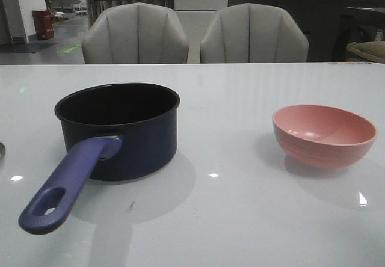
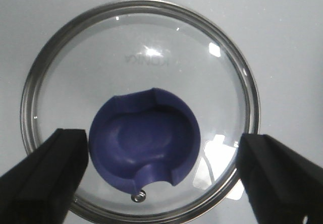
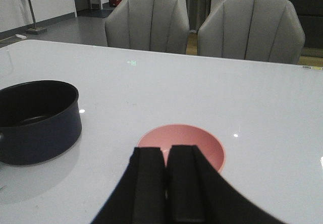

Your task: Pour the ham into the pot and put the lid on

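Note:
The dark navy pot (image 1: 123, 128) stands left of centre on the table, its purple-blue handle (image 1: 63, 186) pointing toward me; it also shows in the right wrist view (image 3: 35, 120). The clear glass lid (image 2: 141, 47) with a silver rim and dark-blue knob (image 2: 144, 138) lies flat on the table in the left wrist view. My left gripper (image 2: 161, 133) is open above it, one finger on each side of the knob and apart from it. My right gripper (image 3: 166, 151) is shut and empty, just short of the pink bowl (image 3: 202, 143). No ham shows in any view.
The pink bowl (image 1: 325, 135) sits at the right of the white table (image 1: 228, 98). Two grey chairs (image 1: 135, 35) stand behind the far edge. A sliver of the lid's rim (image 1: 2, 151) shows at the left edge of the front view.

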You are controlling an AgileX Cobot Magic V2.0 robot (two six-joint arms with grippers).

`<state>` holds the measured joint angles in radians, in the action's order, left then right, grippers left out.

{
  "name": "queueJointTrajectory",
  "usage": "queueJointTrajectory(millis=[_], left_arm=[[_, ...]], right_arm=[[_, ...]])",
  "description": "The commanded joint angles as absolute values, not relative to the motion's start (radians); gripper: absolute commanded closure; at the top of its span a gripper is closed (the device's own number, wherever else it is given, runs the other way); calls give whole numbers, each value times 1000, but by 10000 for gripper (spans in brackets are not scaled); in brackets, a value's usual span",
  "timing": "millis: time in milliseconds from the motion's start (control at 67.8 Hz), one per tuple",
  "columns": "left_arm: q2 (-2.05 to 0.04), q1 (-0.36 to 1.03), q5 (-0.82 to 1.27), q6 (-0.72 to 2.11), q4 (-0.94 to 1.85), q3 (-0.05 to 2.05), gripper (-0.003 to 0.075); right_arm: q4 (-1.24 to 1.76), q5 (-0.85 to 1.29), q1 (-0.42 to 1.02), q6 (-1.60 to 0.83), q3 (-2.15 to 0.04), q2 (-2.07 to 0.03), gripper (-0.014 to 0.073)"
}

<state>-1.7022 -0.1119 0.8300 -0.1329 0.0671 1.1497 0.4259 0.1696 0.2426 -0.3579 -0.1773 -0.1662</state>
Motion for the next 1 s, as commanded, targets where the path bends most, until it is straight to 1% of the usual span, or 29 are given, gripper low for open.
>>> queueJointTrajectory(millis=[0,679,752,811,988], left_arm=[[-1693,-114,857,-147,77,1210,92],[-1801,-115,873,-151,75,1239,101],[-1803,-115,863,-151,75,1239,125],[-1803,-115,856,-151,75,1239,168],[-1803,-115,842,-151,73,1239,342]], right_arm=[[433,96,243,-370,-204,-175,447],[433,97,243,-370,-204,-175,447],[433,97,243,-370,-204,-175,447],[433,97,243,-370,-204,-175,447],[433,97,243,-370,-204,-175,445]])
